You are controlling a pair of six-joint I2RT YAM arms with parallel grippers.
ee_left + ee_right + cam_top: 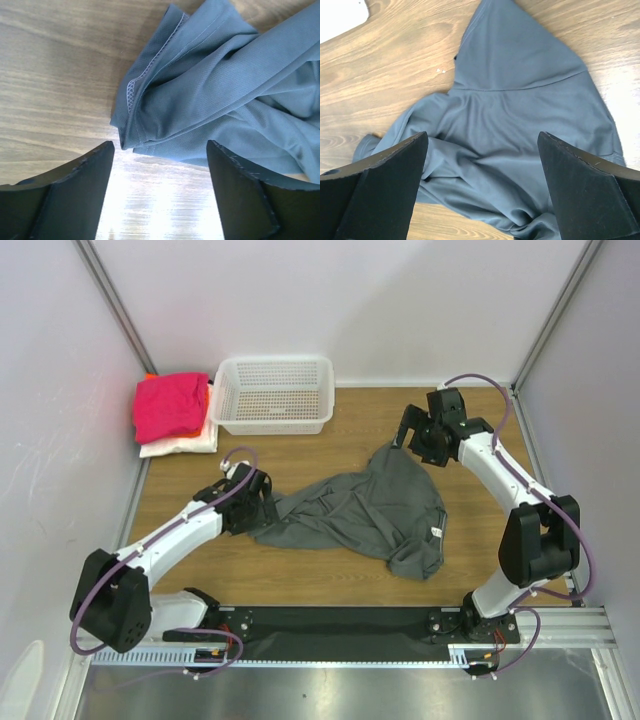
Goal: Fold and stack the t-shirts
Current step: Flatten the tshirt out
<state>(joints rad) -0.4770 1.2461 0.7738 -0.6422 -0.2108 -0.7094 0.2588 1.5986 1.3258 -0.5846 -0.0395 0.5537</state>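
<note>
Left gripper (160, 147) open, right gripper (482, 137) open, over crumpled grey t-shirt (370, 510), shirt stack (172, 412) beside white basket (275, 426)

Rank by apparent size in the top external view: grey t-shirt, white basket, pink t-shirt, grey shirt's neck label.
1. grey t-shirt
2. white basket
3. pink t-shirt
4. neck label
The basket and pink t-shirt lie farther back, yet the gaps look clear.

Crumpled grey t-shirt (370, 510) on table (320, 455); left tool (263, 509) at its left edge, right tool (404, 437) near top edge.
</note>
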